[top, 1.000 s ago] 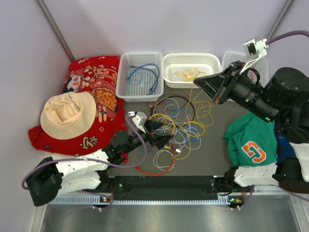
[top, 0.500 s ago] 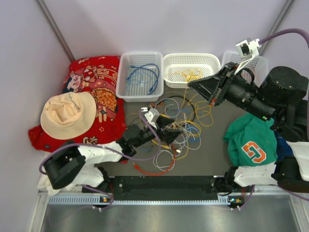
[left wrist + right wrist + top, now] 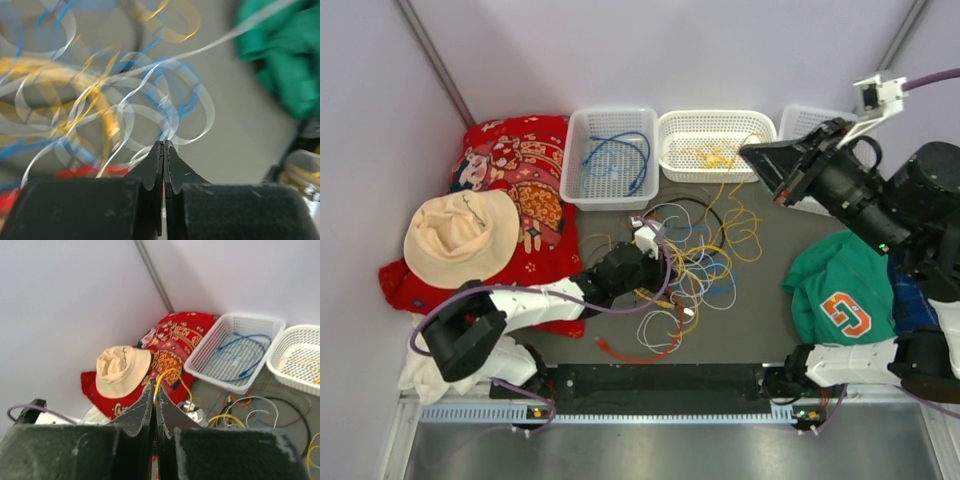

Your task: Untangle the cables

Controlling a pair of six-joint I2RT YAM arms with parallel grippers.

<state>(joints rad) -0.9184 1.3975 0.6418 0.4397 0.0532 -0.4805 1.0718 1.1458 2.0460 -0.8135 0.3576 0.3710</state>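
Note:
The cables (image 3: 692,262) lie in a tangled pile of yellow, white, blue, black and red-orange loops on the dark mat. My left gripper (image 3: 655,278) reaches low into the pile's left side. In the left wrist view it (image 3: 163,145) is shut, with blurred white and blue loops (image 3: 165,107) meeting its tips; I cannot tell whether one is pinched. My right gripper (image 3: 748,155) hangs high by the baskets, shut on a yellow cable (image 3: 167,372) that arcs out of its tips (image 3: 155,389) and runs down to the pile (image 3: 724,195).
Three white baskets stand at the back: one (image 3: 582,180) holds a blue cable (image 3: 620,160), the middle one (image 3: 715,118) yellow cables, and the right arm partly hides the third (image 3: 805,118). A red patterned cloth (image 3: 515,190) with a beige hat (image 3: 460,235) lies left, and a green shirt (image 3: 840,295) lies right.
My left gripper pushed further right into the pile and went from open to shut. The right gripper swung left, then back to the right, with the yellow cable still in it.

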